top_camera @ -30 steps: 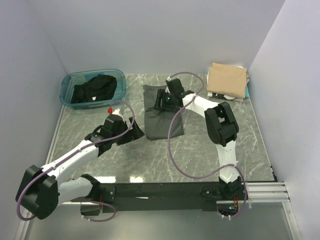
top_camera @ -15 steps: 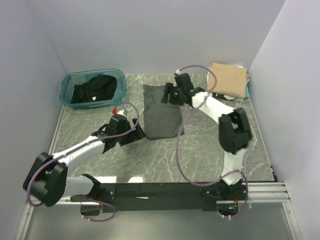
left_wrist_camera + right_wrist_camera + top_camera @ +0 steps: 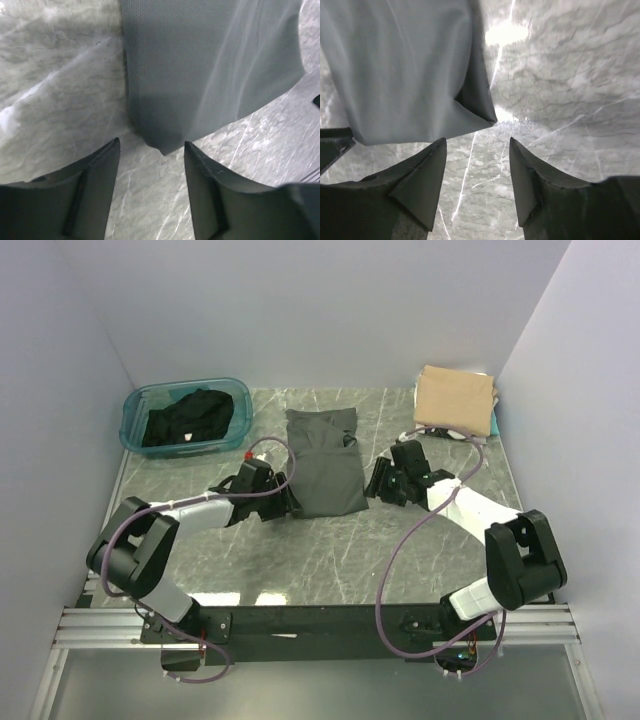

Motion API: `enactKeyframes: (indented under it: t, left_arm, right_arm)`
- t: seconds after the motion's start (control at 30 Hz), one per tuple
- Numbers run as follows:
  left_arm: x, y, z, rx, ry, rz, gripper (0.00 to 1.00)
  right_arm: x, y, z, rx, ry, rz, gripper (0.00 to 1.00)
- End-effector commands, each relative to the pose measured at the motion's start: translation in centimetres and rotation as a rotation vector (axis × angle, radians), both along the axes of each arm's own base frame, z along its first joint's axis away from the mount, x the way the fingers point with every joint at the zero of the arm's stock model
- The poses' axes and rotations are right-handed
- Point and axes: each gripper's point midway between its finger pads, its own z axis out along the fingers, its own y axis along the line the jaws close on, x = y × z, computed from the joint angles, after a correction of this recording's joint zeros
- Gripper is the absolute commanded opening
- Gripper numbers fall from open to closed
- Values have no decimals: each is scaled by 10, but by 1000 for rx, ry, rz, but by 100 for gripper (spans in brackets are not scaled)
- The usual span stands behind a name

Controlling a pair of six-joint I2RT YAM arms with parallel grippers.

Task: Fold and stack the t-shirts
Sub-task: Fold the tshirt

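1. The charcoal-grey t-shirt (image 3: 322, 465) lies as a long, partly folded panel in the middle of the table (image 3: 330, 550), its near edge toward the arms. The left gripper (image 3: 151, 144) sits low at the near-left corner and the right gripper (image 3: 477, 141) at the near-right corner. Both have their jaws spread wide with nothing between them.
2. At the right corner the cloth shows doubled layers. If the fingers close on the upper layer alone, the lower one probably stays down and the earlier fold opens.
3. The left corner ends in a narrow tip just ahead of the fingers. A short approach likely catches only a sliver, which slips out on the lift, or catches bare marble.
4. If one side grips and the other misses, the panel likely swings and twists, and the fold lands crooked.
5. The far end looks rumpled. Laying the near edge over it probably traps that crease.
6. A lopsided fold would sit badly on the tan t-shirt (image 3: 455, 398) stacked at the far right. The black t-shirt (image 3: 190, 418) waits in the teal tub (image 3: 135, 405).
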Motion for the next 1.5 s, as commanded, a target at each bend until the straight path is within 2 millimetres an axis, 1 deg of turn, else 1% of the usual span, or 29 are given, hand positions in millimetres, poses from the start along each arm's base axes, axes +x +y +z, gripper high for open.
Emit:
enactKeyframes:
  t: [0.0,0.07,0.13,0.17,0.2,0.23,0.3,0.43,0.53,0.67,0.77,0.8,0.87,0.9,0.97,1.0,1.07,1.1,1.13,1.17,1.2,1.23,1.27,1.3,1.33,1.4,1.43,1.47]
  left_arm:
    - [8,-16,9,-57,-32,-27,57]
    - [9,-15,3,-43,-22,-19,52]
    - [7,-14,-6,-25,2,-16,48]
    - [6,-14,-10,-24,14,-15,43]
    - [5,-14,-15,-17,28,-15,41]
    - [0,-15,-21,-17,52,-18,37]
    - [-2,-15,-23,-14,54,-20,36]
    - [-8,-8,-33,29,72,-1,35]
    - [-8,-6,-40,48,86,6,29]
    - [-4,-7,-41,56,84,11,24]
    - [-1,-5,-42,71,80,18,12]
    - [1,-4,-43,81,77,25,1]
    - [1,-3,-43,87,71,27,1]
    - [1,-2,-43,88,69,31,1]
    - [-4,-2,-42,84,63,29,1]
    - [-6,-2,-42,82,61,32,1]
    - [-13,-1,-42,95,54,32,1]
    - [-19,2,-46,107,65,35,1]
    - [-23,1,-44,113,57,34,1]
    - [-28,0,-45,114,62,30,1]
    - [-37,2,-49,116,84,37,1]
    - [-46,1,-48,119,91,28,1]
    - [-50,0,-46,117,87,28,1]
    - [-61,2,-48,124,111,26,1]
    - [-73,3,-45,136,111,31,1]
    - [-86,6,-42,148,111,59,1]
    - [-100,4,-36,141,98,36,1]
    - [-109,10,-37,168,107,43,1]
  right_arm:
    - [8,12,5,64,-34,3,59]
    - [10,14,-2,73,-22,6,57]
    - [10,19,-6,87,-13,14,56]
    - [10,19,-11,86,0,12,53]
    - [11,19,-14,86,3,9,53]
    - [10,19,-21,86,20,6,51]
    - [9,19,-26,87,32,7,50]
    - [6,24,-35,102,55,19,49]
    - [5,25,-41,108,73,19,44]
    - [-4,27,-50,116,102,36,42]
    - [-12,22,-60,94,132,24,42]
    - [-13,21,-61,95,136,24,41]
    - [-18,22,-65,105,146,28,36]
    - [-19,22,-65,111,147,30,28]
    - [-22,23,-65,117,147,34,19]
    - [-24,23,-64,118,147,39,12]
    - [-31,23,-62,112,144,53,8]
    - [-34,22,-62,108,147,54,3]
    - [-41,19,-65,104,157,55,1]
    - [-43,18,-60,111,140,56,0]
    - [-49,19,-60,117,145,64,0]
    - [-59,16,-65,115,166,67,0]
    - [-63,16,-61,119,157,72,0]
    - [-68,13,-63,108,161,65,0]
    - [-79,11,-65,93,185,68,0]
    - [-94,6,-64,80,185,68,0]
    - [-111,1,-69,55,222,70,0]
    - [-115,0,-60,59,197,68,0]
